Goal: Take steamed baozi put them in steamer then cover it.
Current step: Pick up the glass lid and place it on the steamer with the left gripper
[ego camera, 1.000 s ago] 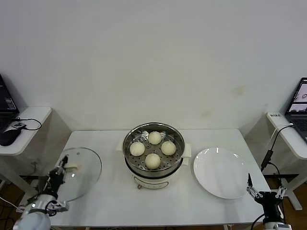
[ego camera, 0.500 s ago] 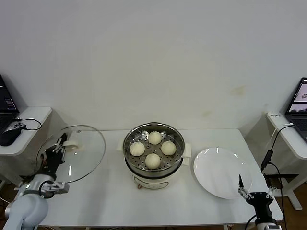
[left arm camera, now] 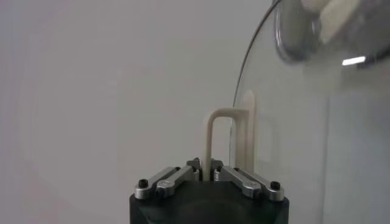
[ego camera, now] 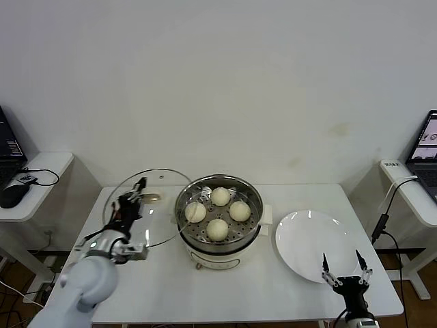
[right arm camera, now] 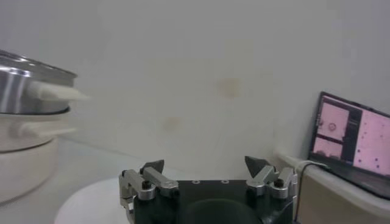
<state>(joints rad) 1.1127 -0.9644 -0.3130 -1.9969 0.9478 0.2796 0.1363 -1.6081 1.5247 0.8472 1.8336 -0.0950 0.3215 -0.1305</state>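
— Cover (ego camera: 147, 207) position versus a second ago?
— Then it lay flat at the bench's (ego camera: 171, 287) left end; now it hangs tilted in the air, its edge overlapping the steamer's left side. The right gripper (ego camera: 343, 269) has drifted left, below the white plate (ego camera: 315, 244).
— Any readable writing?
— None that I can make out.
— Grippers?
— Left gripper (left arm camera: 210, 175) is pinched tight on the cover's cream handle (left arm camera: 226, 141). Right one stands spread wide, holding nothing.
— Steamed baozi (ego camera: 218, 212)?
— All four sit on the steamer's perforated tray.
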